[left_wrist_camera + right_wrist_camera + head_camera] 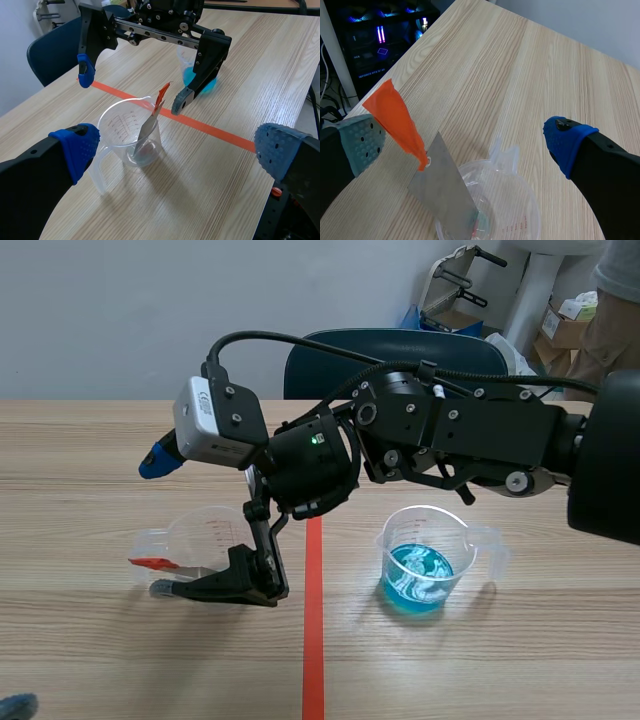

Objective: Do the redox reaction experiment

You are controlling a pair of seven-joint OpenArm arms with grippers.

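Right jaws wide apart, empty, astride metal strip [442, 185] in beaker [116, 125] (left jaws wide, empty)

a clear plastic measuring cup [205, 535] stands upright at the left, with a grey metal strip with an orange tag [146, 131] leaning inside it. to its right stands a second clear plastic cup of blue liquid [425, 560].

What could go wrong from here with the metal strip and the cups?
The right gripper is open around the metal strip, which leans loose in the clear cup, nearer one finger; closing may shove it and tip the cup. Pinching only the orange tag might let the strip swing. The cup of blue liquid stands close by the right arm; a low sweep may knock it.
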